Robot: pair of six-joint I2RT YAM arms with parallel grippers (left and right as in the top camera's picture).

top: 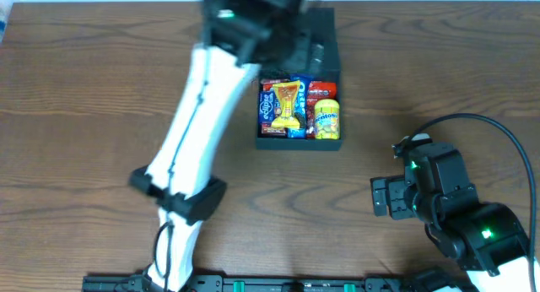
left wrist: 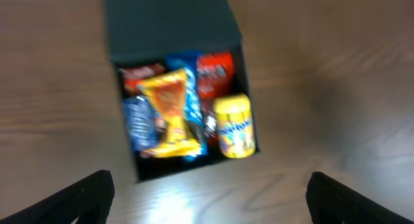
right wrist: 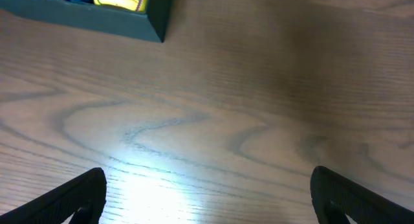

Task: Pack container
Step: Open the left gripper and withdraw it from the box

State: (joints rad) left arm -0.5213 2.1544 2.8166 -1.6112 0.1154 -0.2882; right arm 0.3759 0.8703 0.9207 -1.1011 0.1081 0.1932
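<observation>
The dark teal container [top: 299, 143] stands open at the table's back centre, its flap lid [top: 325, 35] folded back. Inside are a yellow packet [top: 288, 105], a yellow tub [top: 327, 117], a red packet [top: 321, 91] and a blue packet [top: 267, 108]. The left wrist view shows the container [left wrist: 194, 171] from above with the same snacks. My left gripper [left wrist: 210, 198] is open and empty, high above the container's near side. My right gripper [right wrist: 210, 198] is open and empty over bare table, right of and nearer than the container's corner [right wrist: 97, 20].
The left arm [top: 190, 132] slants from the front edge up over the container's lid, blurred at the top. The right arm [top: 447, 212] sits at the front right with a black cable looping beside it. Wooden tabletop [top: 84, 98] lies all around.
</observation>
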